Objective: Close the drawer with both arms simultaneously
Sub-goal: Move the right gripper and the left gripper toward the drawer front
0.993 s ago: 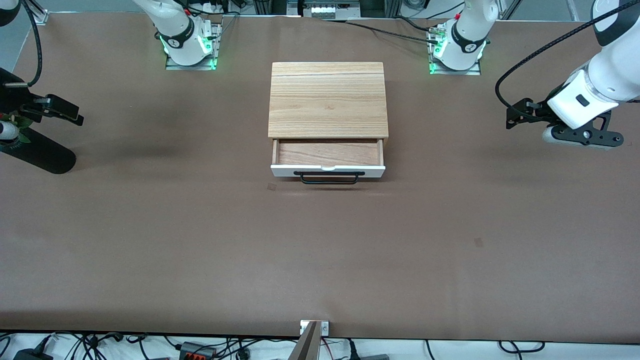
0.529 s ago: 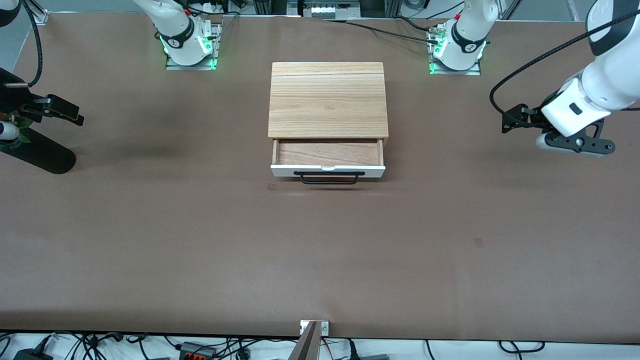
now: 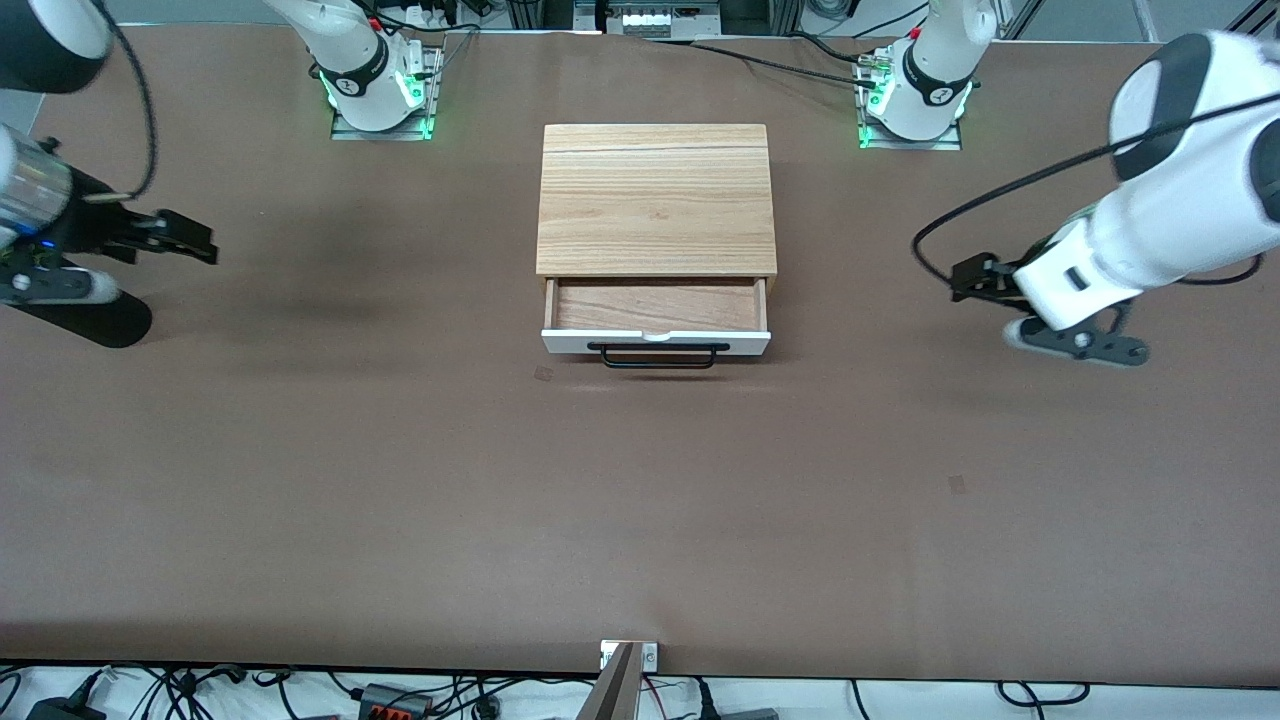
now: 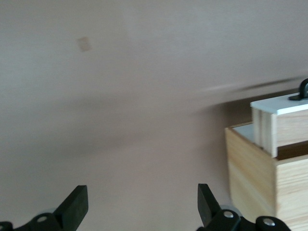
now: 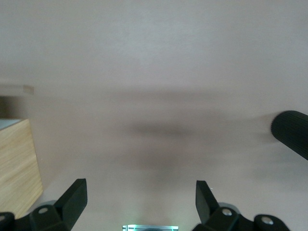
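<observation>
We see one cabinet (image 3: 656,198) set mid-worktop (image 3: 640,500) toward the edge where the two arm bases stand, its single drawer (image 3: 656,318) pulled partly out so the white front and one black handle (image 3: 657,355) face the front-camera edge; we judge it sits centred so each arm can reach one end of that front. The left claw (image 3: 972,276) hangs over bare worktop toward the left arm's end, fingers (image 4: 77,204) spread wide and empty. The right claw (image 3: 190,240) hangs toward the right arm's end, likewise spread and holding nothing. Neither touches the drawer, so closing has not begun.
</observation>
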Tool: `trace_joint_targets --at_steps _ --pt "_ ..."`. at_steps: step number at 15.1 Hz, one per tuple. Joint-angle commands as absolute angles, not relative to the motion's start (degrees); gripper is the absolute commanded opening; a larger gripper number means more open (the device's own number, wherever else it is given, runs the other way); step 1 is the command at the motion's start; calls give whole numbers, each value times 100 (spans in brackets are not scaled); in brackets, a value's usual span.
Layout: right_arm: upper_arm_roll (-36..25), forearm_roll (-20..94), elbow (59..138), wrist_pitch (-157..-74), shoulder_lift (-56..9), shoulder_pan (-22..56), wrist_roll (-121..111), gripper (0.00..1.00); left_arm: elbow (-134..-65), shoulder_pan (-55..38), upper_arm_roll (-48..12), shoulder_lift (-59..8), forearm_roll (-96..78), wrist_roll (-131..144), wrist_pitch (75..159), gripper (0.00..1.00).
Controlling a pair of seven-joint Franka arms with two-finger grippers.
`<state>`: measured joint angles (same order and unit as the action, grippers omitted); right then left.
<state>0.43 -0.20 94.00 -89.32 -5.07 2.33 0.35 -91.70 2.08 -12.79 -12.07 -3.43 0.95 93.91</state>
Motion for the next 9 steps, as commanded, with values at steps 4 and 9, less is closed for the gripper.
trace_joint_targets --at_steps 4,9 --pt "26 271 8737 -9577 -1888 878 193 100 -8069 -263 -1274 -2696 -975 360 9429 100" --pt "26 1710 8763 -11282 -2591 1317 202 100 -7945 -659 -1274 -3374 -1011 369 10193 100"
